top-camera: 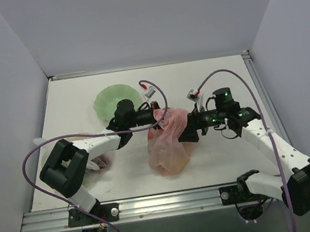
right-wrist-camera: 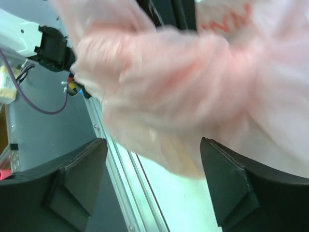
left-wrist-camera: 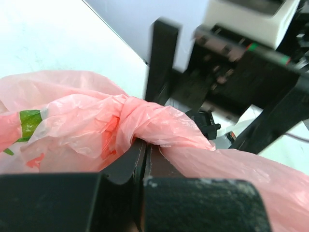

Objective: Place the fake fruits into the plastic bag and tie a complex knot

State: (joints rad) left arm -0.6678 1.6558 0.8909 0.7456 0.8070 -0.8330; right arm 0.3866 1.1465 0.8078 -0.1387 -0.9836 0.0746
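The pink plastic bag (top-camera: 170, 148) lies bulging in the middle of the table, and a yellowish shape shows faintly through it. The other fruits are hidden. My left gripper (top-camera: 155, 117) is shut on the bag's twisted top; in the left wrist view the pink plastic (left-wrist-camera: 140, 116) is bunched into a knot-like twist just beyond the closed jaws (left-wrist-camera: 144, 152). My right gripper (top-camera: 184, 132) is open at the bag's right side. In the right wrist view its fingers (right-wrist-camera: 77, 174) stand wide apart with the blurred bag (right-wrist-camera: 183, 87) in front of them, not gripped.
A green bowl (top-camera: 115, 98) stands at the back left. A pale crinkly bag (top-camera: 95, 162) lies under the left arm. A metal rail (top-camera: 155, 201) runs along the table's near edge. Purple cables (top-camera: 157, 92) loop over both arms.
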